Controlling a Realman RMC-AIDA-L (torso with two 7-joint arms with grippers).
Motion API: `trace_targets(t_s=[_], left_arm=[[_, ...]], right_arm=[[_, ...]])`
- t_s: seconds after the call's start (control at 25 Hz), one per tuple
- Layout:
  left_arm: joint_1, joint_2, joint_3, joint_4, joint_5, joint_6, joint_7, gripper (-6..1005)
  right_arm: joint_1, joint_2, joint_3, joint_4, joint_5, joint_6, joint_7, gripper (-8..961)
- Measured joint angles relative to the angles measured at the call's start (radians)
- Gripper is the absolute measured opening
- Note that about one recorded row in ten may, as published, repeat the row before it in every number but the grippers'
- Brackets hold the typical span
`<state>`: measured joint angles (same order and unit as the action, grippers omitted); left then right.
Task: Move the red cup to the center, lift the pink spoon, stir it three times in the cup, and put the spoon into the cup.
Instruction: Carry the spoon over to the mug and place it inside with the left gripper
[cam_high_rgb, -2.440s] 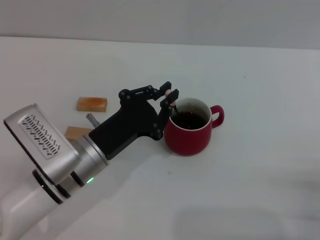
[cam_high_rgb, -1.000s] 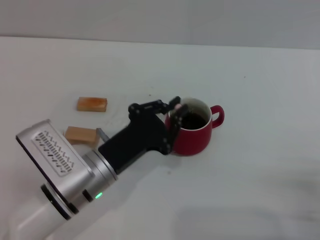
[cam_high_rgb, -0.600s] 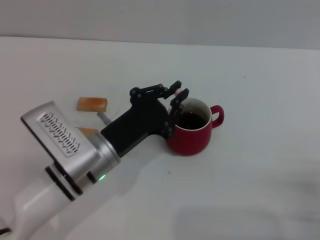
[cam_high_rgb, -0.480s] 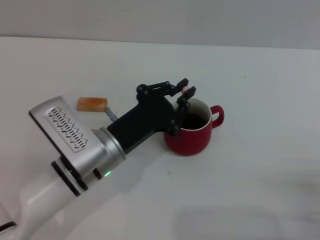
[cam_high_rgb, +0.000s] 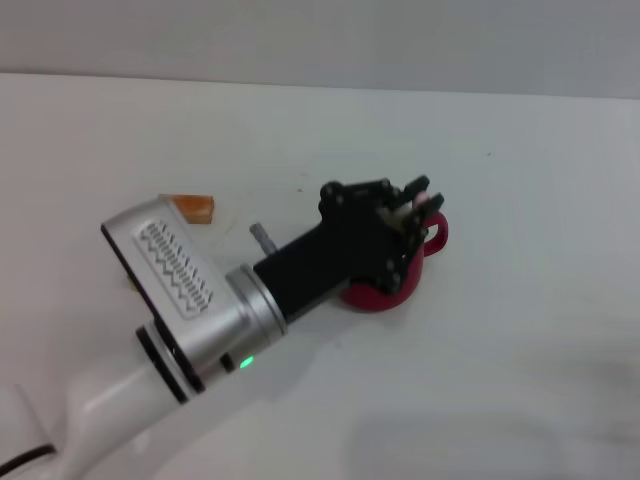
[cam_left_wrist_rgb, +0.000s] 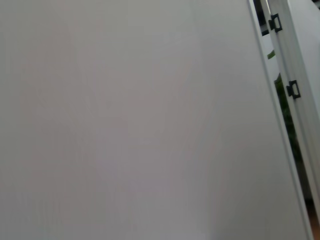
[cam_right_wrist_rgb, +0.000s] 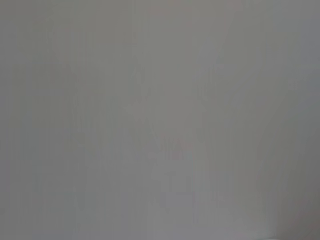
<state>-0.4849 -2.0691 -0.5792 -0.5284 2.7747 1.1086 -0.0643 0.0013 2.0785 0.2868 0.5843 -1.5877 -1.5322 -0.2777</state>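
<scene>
Left end effector (cam_high_rgb: 418, 203) pinching pink spoon (cam_high_rgb: 432, 203) hides most of red cup (cam_high_rgb: 385, 295).

The rounded dark-red ceramic cup (cam_high_rgb: 420, 268) stands upright on the white bench, its loop handle turned toward the robot's right. Most of its mouth and near wall is hidden, so only the lower body and the handle show. The small spoon with the pale pink handle (cam_high_rgb: 431, 203) shows only as a pink tip above the cup's mouth.
</scene>
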Motion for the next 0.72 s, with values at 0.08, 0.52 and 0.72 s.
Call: trace_targets(t_s=[0.08, 0.52, 0.72], left_arm=[[0.012, 0.002, 0.003, -0.006, 0.0, 0.0, 0.002, 139], [0.117, 0.011, -0.034, -0.009, 0.0, 0.009, 0.04, 139], [0.105, 0.01, -0.09, 0.025, -0.001, 0.004, 0.041, 139]], right_arm=[[0.001, 0.0, 0.0, 0.0, 0.0, 0.003, 0.0, 0], [0.011, 0.002, -0.01, 0.0, 0.0, 0.009, 0.0, 0], [0.007, 0.001, -0.011, 0.0, 0.0, 0.009, 0.0, 0]])
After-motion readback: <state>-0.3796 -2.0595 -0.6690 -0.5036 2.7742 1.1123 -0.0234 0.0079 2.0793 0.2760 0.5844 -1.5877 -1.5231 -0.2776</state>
